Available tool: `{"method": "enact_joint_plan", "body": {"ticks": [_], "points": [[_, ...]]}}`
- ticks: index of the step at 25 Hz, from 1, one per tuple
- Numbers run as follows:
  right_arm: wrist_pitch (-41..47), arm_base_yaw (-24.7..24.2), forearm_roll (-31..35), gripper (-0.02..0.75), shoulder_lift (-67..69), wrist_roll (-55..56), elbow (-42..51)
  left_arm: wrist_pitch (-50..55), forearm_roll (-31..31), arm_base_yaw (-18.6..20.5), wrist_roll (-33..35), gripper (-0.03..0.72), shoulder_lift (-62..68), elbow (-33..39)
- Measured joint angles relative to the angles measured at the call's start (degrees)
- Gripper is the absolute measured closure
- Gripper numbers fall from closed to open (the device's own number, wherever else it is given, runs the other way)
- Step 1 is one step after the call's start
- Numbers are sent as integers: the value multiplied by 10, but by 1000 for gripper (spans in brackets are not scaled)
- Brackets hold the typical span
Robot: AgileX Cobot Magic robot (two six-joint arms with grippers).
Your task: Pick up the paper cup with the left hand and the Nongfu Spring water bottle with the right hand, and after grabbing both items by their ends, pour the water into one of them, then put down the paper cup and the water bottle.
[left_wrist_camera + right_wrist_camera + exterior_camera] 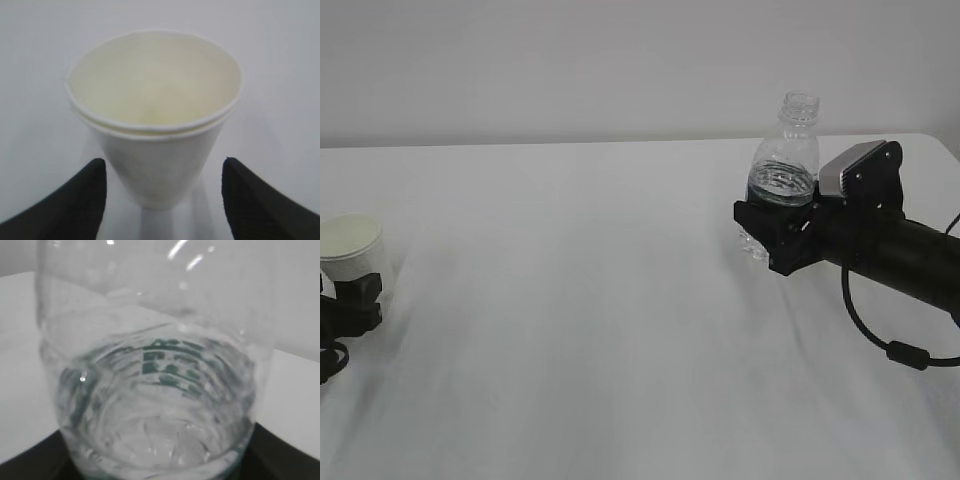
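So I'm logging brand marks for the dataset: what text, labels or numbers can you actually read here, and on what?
Bottle: green label marks show through the water, too blurred and distorted to read.
Paper cup: plain white, no print visible.
Grey plate on the right arm's wrist: no readable marking.
Nothing legible anywhere.

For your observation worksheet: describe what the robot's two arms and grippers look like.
Both are matte black. The right arm is a thick tube with a grey plate on its wrist and a looping black cable. The left gripper has dark, tapered fingers.
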Motion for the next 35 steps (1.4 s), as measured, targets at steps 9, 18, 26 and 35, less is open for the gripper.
{"method": "enact_joint_plan", "body": {"ticks": [9,18,26,35], "points": [[0,0,-3,270,0,-1,0,0,-1,0,0,15,45,-30],[0,0,-6,270,0,-1,0,0,-5,0,0,10,47,-50],[0,0,-11,270,0,-1,0,0,-11,0,0,10,54,-73],[0,0,-11,270,0,-1,0,0,-21,0,0,43,55,-76]]}}
